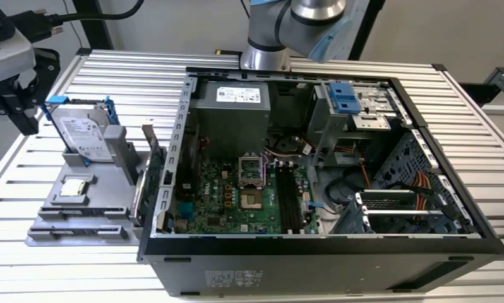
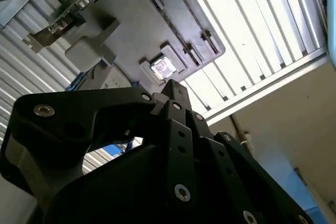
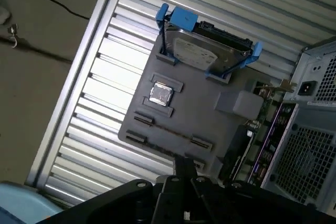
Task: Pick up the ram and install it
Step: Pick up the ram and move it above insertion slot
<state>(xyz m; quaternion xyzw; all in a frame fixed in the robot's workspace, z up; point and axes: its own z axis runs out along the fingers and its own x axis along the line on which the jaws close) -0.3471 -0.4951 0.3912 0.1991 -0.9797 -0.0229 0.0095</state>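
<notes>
My gripper (image 1: pixel 23 121) hangs at the exterior view's far left, over the table's edge, above and beyond the grey parts holder (image 1: pixel 88 196). In both wrist views its black fingers meet at one tip (image 3: pixel 185 165) (image 2: pixel 176 86) with nothing seen between them. I look down on the holder (image 3: pixel 194 116), which lies well below the tip. The ram is hidden; the holder's two long narrow slots (image 3: pixel 173 132) show no board I can make out. The motherboard's black slots (image 1: pixel 287 199) lie inside the open computer case (image 1: pixel 319 243).
On the holder stand a silver hard drive in a blue frame (image 1: pixel 83 132) and a small square chip (image 1: pixel 73 186). A green card with a metal bracket (image 1: pixel 156 183) stands between holder and case. The arm's base (image 1: pixel 264 57) rises behind the case on the slatted table (image 1: pixel 33 164).
</notes>
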